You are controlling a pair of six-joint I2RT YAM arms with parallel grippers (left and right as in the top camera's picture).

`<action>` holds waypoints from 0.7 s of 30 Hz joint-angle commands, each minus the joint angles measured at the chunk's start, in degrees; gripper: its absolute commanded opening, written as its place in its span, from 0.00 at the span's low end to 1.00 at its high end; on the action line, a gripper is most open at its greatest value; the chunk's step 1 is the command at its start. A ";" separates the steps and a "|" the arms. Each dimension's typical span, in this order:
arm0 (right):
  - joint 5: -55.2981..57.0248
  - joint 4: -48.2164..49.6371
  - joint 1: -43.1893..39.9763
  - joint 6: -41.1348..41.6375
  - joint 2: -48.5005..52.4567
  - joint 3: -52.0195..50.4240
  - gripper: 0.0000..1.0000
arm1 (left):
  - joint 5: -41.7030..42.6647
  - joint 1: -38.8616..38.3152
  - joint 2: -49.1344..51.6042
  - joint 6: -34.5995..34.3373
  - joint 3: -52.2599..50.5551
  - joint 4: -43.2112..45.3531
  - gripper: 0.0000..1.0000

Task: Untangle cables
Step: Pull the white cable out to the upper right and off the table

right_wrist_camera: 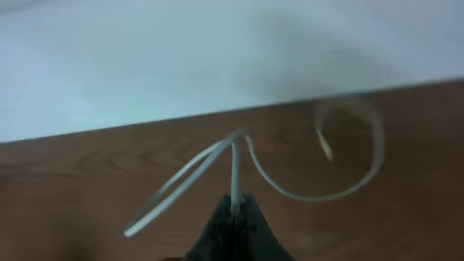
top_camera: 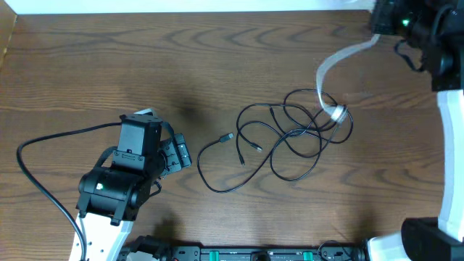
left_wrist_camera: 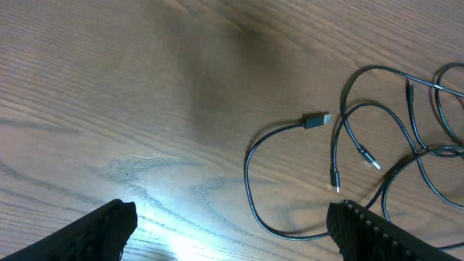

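Two arms are under inspection, and only one is engaged. Your right gripper [right_wrist_camera: 233, 217] is pinched tight on the white cable [top_camera: 330, 67] at the far right of the table [top_camera: 109, 65]. The cord hangs in an arc from the jaws down to its pale plug end [top_camera: 338, 113], which hangs above the far right edge of the knot. The grip is high and well away from the heap, apparently so that the arm can carry the white cord away without dragging the rest along. In the right wrist view the cord stands up from the closed fingertips and curls in loose loops; that view is blurred, so you cannot confirm how much slack there is. The black cables [top_camera: 290, 138] lie flat on the wood right of centre, looped over one another. One strand runs left to a black plug [left_wrist_camera: 316, 119] lying free, with two smaller plug ends [left_wrist_camera: 375, 165] just beside it. Your left gripper [top_camera: 177, 154] is spread wide and holds nothing. It sits well up over bare wood to the left of that free plug, near it but not touching. In my judgement it is placed there to pin or take the loose black end while the right arm carries the white cord away. The white cord is already clear of the knot.
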 commanded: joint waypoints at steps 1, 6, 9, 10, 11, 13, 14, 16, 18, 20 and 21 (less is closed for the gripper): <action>4.87 -1.40 -4.85 -2.86 1.11 -0.26 0.01 | -0.11 0.11 0.07 1.03 0.20 -0.07 0.89; 12.39 -2.25 -11.23 -3.10 2.62 -0.26 0.01 | -0.11 0.11 0.07 1.03 0.20 -0.04 0.89; 17.57 -2.23 -15.78 -2.86 4.04 -0.28 0.01 | -0.11 0.11 0.07 1.01 0.20 -0.07 0.89; 19.32 -2.21 -17.35 -2.86 4.63 -0.28 0.01 | -0.09 0.11 0.07 1.05 0.20 -0.09 0.89; 20.83 -2.14 -19.45 -2.89 5.60 -0.28 0.01 | -0.09 0.11 0.07 1.44 0.20 -0.07 0.89; 21.86 -2.19 -22.03 -2.89 6.95 -0.28 0.01 | -0.11 0.11 0.07 1.44 0.20 -0.04 0.89; 21.81 -2.19 -23.85 -2.89 7.93 -0.28 0.01 | -0.11 0.11 0.07 1.44 0.20 -0.04 0.89; 21.81 -2.19 -26.67 -2.91 9.84 -0.28 0.01 | -0.11 0.11 0.07 1.44 0.20 -0.04 0.89; 21.84 -2.12 -29.83 -2.91 12.09 -0.28 0.01 | -0.11 0.11 0.07 1.42 0.20 -0.07 0.89; 21.81 -1.51 -32.92 -2.95 14.43 -0.28 0.01 | -0.11 0.11 0.07 1.42 0.20 -0.07 0.89; 21.84 -1.22 -34.18 -3.10 15.41 -0.28 0.01 | -0.09 0.11 0.07 1.42 0.20 -0.09 0.89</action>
